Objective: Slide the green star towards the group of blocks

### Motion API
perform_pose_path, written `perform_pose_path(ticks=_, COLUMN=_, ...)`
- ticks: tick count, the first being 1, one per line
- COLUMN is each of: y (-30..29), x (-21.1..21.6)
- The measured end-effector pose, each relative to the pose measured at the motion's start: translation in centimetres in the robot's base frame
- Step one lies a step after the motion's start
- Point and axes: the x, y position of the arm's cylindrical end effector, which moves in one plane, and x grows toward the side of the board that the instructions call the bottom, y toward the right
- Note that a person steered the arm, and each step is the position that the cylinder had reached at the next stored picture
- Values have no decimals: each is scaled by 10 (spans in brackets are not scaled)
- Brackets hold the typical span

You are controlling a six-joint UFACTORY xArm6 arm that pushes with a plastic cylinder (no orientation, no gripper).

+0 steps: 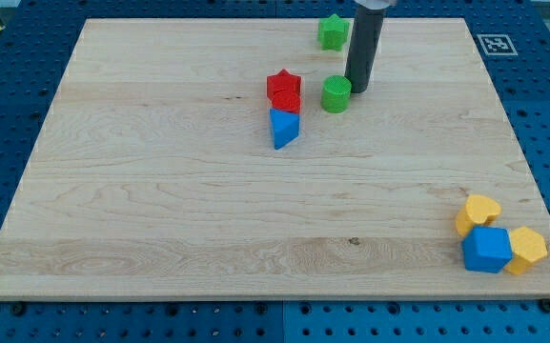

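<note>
The green star (332, 31) sits near the view's top edge of the wooden board (160, 191), right of centre. My tip (356, 90) rests on the board below and to the right of the star, just right of a green round block (336, 94) and close to it. A red star (284, 91) sits left of the green round block, with another red block just below it and a blue triangular block (283, 128) touching that one from below. These four form a loose group near the top centre.
A second cluster lies at the view's bottom right corner: a yellow heart-like block (478, 212), a blue cube (487, 250) and a yellow hexagonal block (526, 250). A printed marker tag (494, 44) sits off the board's top right corner.
</note>
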Motion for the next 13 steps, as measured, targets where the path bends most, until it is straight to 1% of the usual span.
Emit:
perform_pose_path(ticks=1, y=-1, x=2)
perform_pose_path(ticks=3, y=-43, x=25)
perform_pose_path(ticks=5, y=-38, x=25)
perform_pose_path(ticks=6, y=26, x=11)
perform_pose_path(ticks=7, y=72, x=-35)
perform_pose_path(ticks=8, y=77, x=-88)
perform_pose_path(ticks=9, y=65, x=-148)
perform_pose_path(ticks=12, y=44, x=-149)
perform_pose_path(ticks=13, y=-4, x=-138)
